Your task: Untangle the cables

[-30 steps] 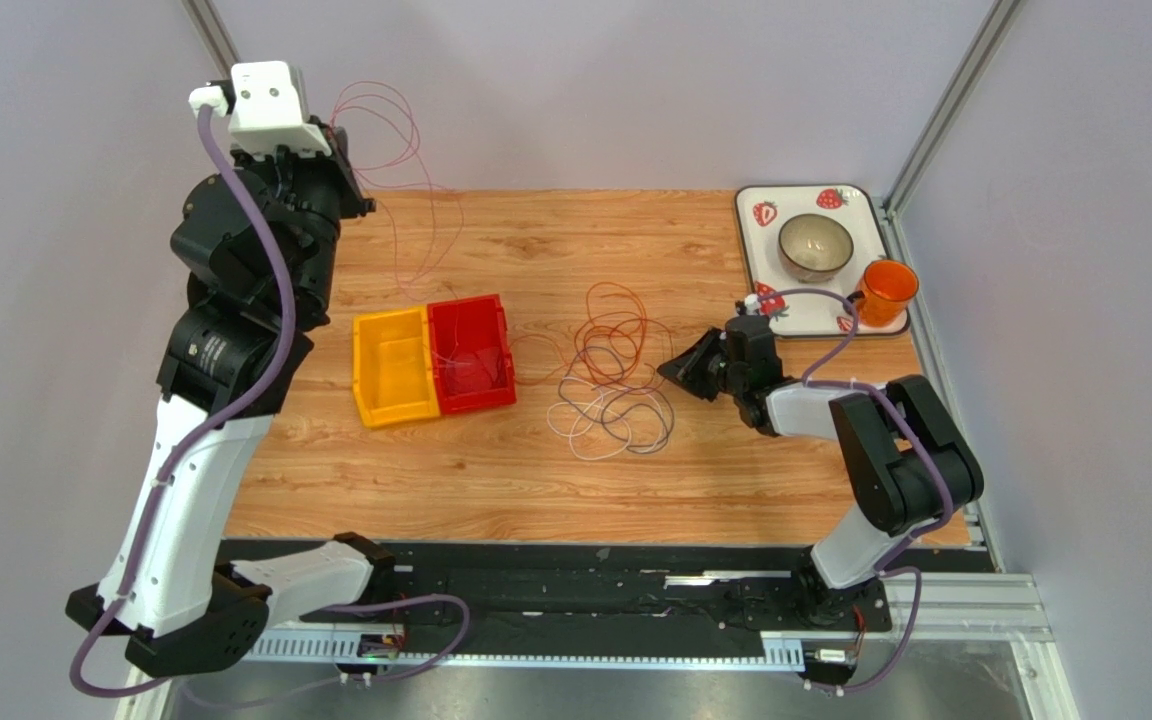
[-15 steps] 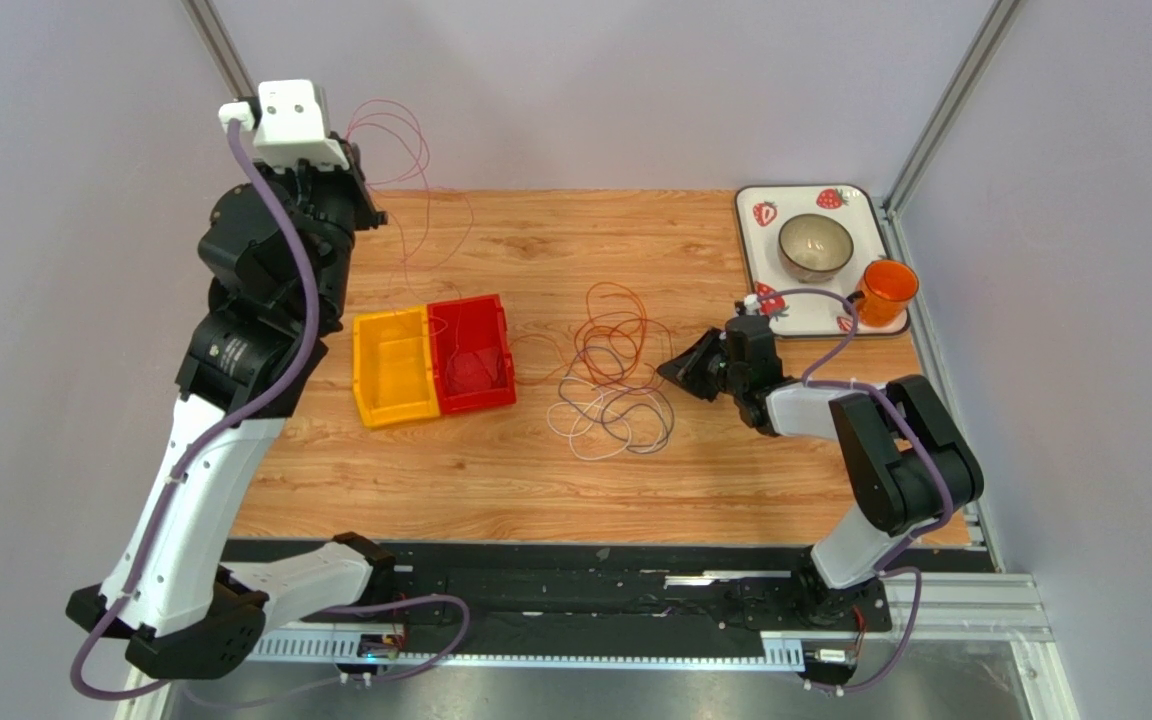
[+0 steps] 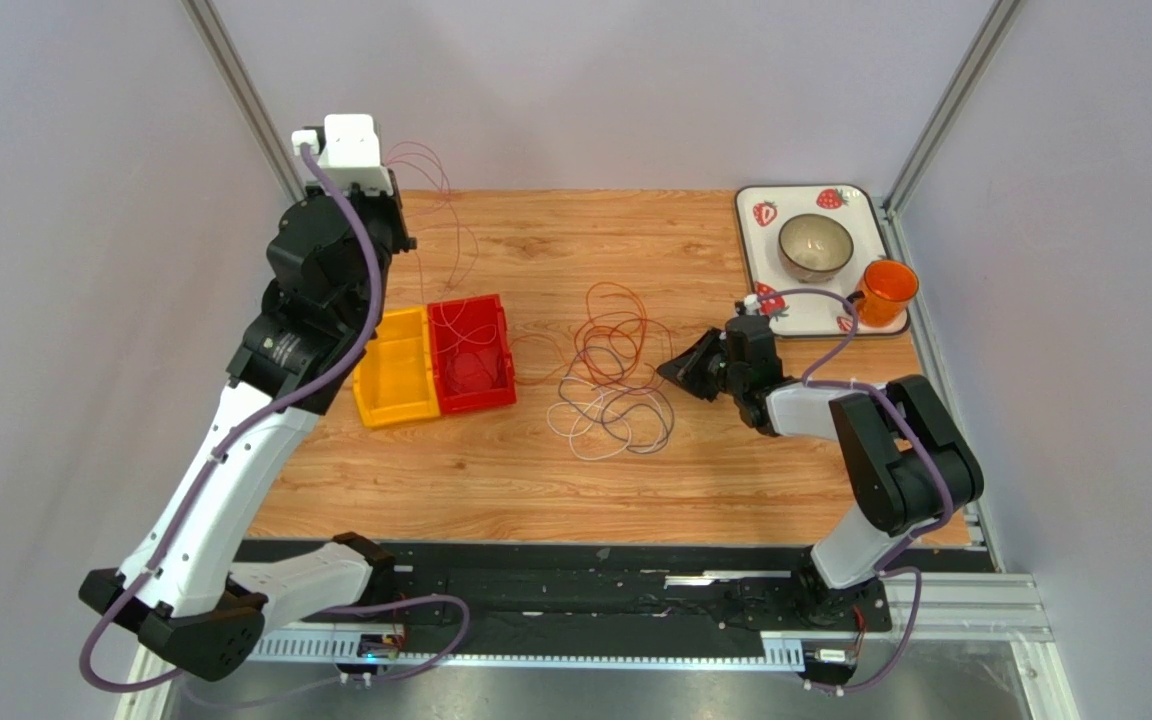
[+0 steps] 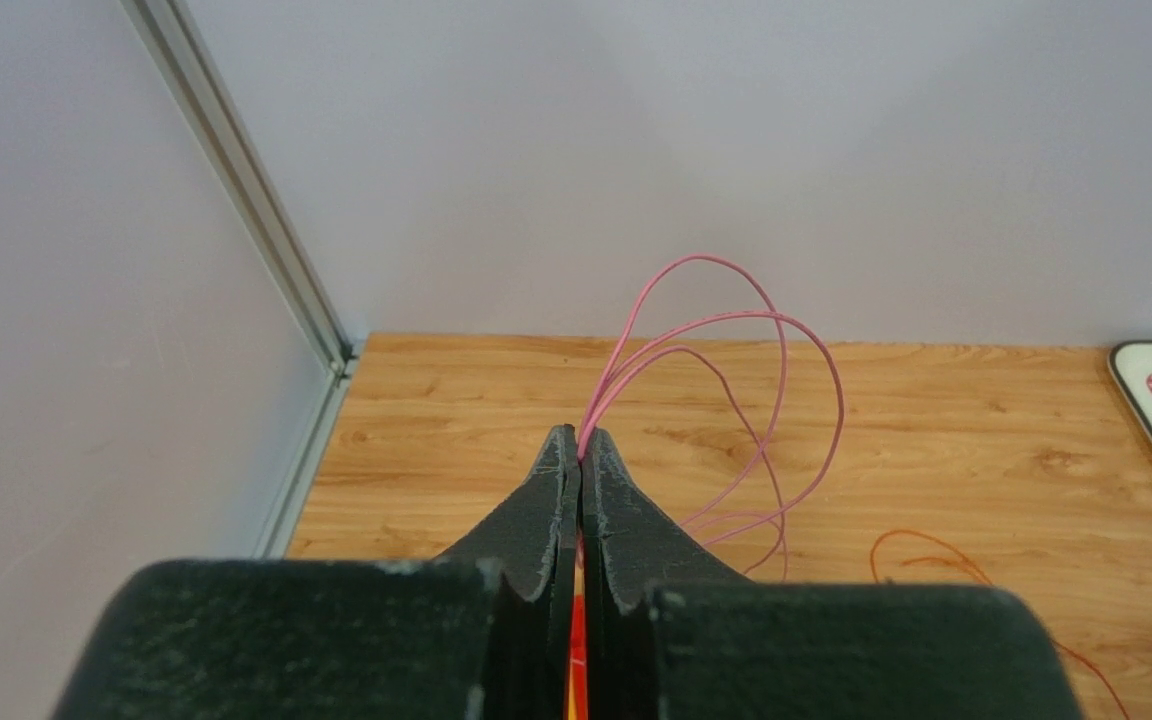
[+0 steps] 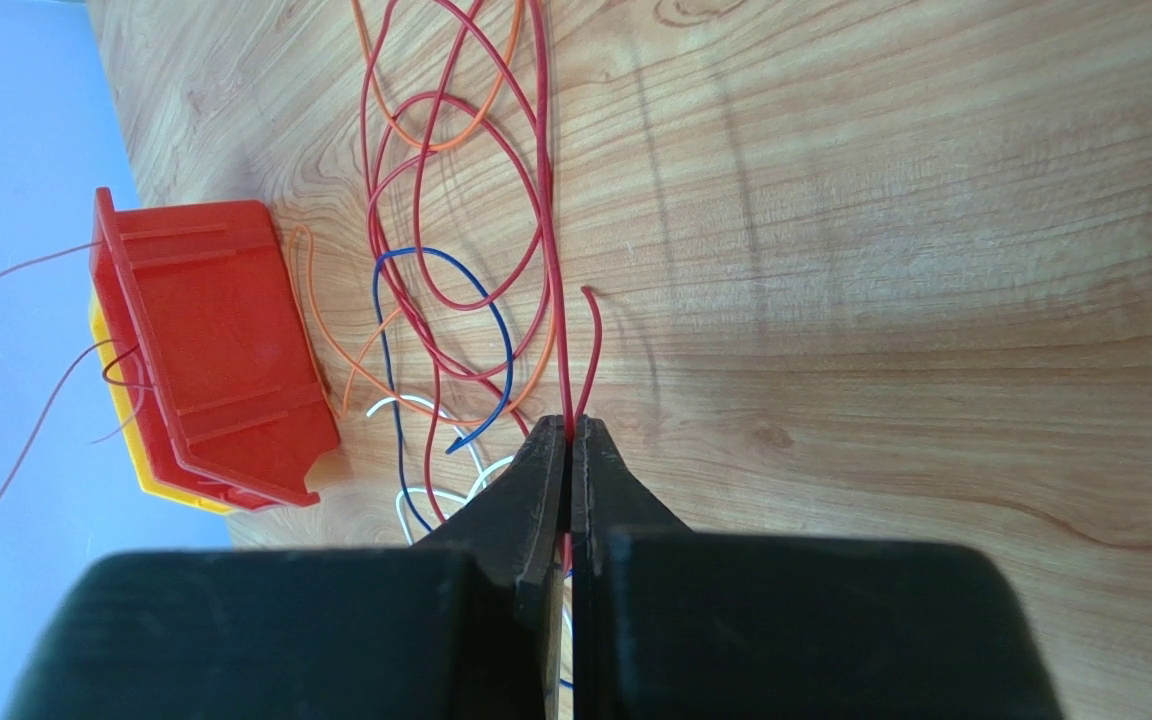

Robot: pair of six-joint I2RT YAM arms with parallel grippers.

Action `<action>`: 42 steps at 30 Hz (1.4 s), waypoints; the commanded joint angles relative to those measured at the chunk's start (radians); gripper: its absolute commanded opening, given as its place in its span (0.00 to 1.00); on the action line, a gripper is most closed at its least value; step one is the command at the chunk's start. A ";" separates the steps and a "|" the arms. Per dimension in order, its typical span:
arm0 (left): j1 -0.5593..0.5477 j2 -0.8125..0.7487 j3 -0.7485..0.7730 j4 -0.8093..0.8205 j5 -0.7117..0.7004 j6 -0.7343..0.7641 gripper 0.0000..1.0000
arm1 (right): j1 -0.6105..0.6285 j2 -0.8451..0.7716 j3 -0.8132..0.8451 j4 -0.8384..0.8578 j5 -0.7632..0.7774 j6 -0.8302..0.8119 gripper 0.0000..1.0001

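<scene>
Separation step: left pincer (image 4: 579, 450) clamps raised pink cable (image 4: 838, 402); right pincer (image 5: 569, 438) clamps red cable (image 5: 594, 345) beside tangle (image 3: 612, 375). Next, likely: release into red bin (image 3: 506, 354).

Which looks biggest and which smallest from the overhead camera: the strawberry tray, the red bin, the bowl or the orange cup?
1. strawberry tray, clearly the largest
2. red bin
3. bowl
4. orange cup, the smallest in this view.
</scene>
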 commanded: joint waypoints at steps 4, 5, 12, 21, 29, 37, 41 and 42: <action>0.006 -0.001 -0.044 0.045 -0.004 -0.060 0.00 | -0.005 0.012 0.036 0.044 -0.011 0.012 0.00; 0.006 -0.005 -0.070 0.048 0.001 -0.070 0.00 | -0.007 0.010 0.036 0.044 -0.011 0.012 0.00; 0.006 -0.021 -0.187 0.061 0.005 -0.152 0.00 | -0.005 0.013 0.036 0.044 -0.015 0.013 0.00; 0.006 0.010 -0.236 0.048 0.007 -0.186 0.00 | -0.008 0.017 0.036 0.045 -0.018 0.016 0.00; 0.006 0.059 -0.242 0.051 -0.031 -0.200 0.00 | -0.011 0.017 0.033 0.050 -0.021 0.018 0.00; 0.032 0.148 -0.257 0.012 -0.030 -0.278 0.00 | -0.016 0.018 0.032 0.056 -0.029 0.024 0.00; 0.068 0.198 -0.262 -0.014 -0.027 -0.336 0.00 | -0.019 0.023 0.032 0.059 -0.034 0.025 0.00; 0.075 0.211 -0.261 -0.022 -0.012 -0.349 0.00 | -0.019 0.023 0.032 0.059 -0.035 0.027 0.00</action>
